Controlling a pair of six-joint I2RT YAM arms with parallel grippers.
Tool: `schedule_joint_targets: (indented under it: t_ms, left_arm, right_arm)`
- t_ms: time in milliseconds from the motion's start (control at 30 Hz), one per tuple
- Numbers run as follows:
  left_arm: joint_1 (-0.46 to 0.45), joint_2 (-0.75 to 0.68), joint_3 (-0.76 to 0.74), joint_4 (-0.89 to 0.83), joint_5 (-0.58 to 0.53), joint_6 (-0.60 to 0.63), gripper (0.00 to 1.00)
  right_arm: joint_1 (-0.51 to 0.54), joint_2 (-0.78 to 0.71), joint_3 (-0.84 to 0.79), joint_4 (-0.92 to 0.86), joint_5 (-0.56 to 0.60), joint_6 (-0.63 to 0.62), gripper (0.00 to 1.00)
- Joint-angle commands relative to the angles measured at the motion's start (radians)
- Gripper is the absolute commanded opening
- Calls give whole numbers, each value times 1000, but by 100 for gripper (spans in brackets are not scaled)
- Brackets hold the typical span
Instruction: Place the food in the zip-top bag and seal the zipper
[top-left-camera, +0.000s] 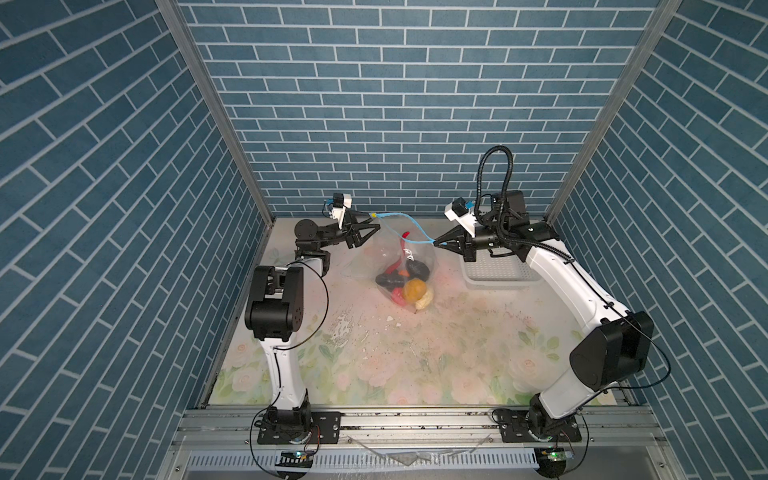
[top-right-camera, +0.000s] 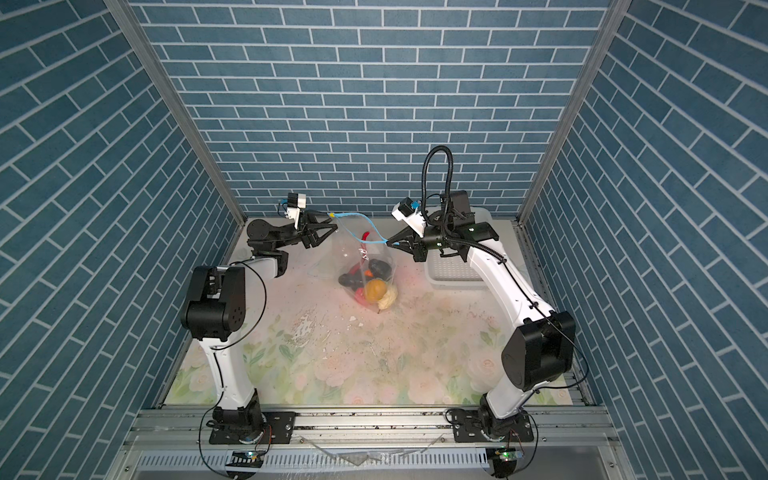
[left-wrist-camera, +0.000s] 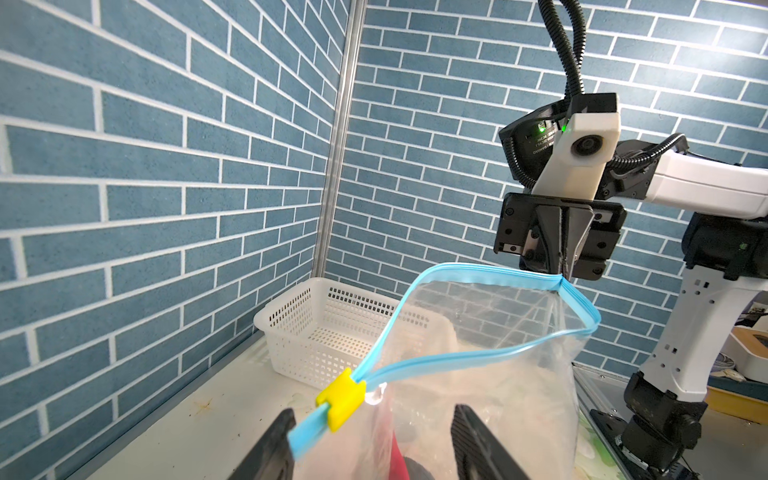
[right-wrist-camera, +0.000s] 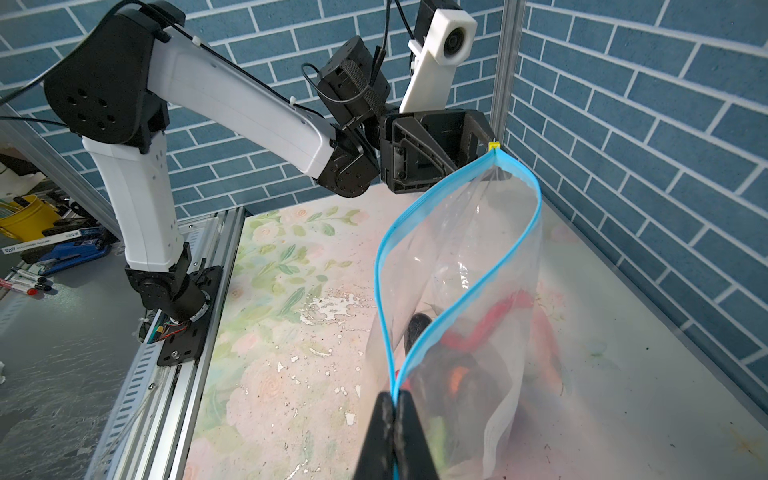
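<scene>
The food (top-left-camera: 409, 286) lay heaped in the bottom of the bag (top-left-camera: 386, 249), which rested mid-table (top-left-camera: 415, 365) with its mouth held up. The zipper (left-wrist-camera: 498, 273) gaped in an open loop. The right gripper (top-left-camera: 437, 242) pinched one end of it tight. At the other end the left gripper (top-left-camera: 374, 221) had its fingers wide apart around the slider (left-wrist-camera: 341, 399), the strip's tip against one finger. The basket (top-left-camera: 498, 274) sat at the back under the right arm.

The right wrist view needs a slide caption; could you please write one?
Right gripper pinches one end of the open zipper; toy food lies inside the bag.
</scene>
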Motion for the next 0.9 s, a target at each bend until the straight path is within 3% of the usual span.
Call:
schedule_joint_targets:
  t_ms: [0, 300, 733, 867]
  left_arm:
    - [-3, 2, 18, 29, 24, 0, 53]
    - [-2, -23, -25, 38, 36, 7, 26]
    - [-1, -65, -62, 38, 43, 4, 2]
    - [-1, -70, -61, 38, 50, -12, 0]
  right_arm:
    - [-2, 12, 63, -11, -34, -29, 0]
    - [-5, 24, 80, -11, -19, -12, 0]
    - [-33, 26, 73, 21, -23, 33, 0]
    - [-42, 22, 68, 31, -25, 44, 0]
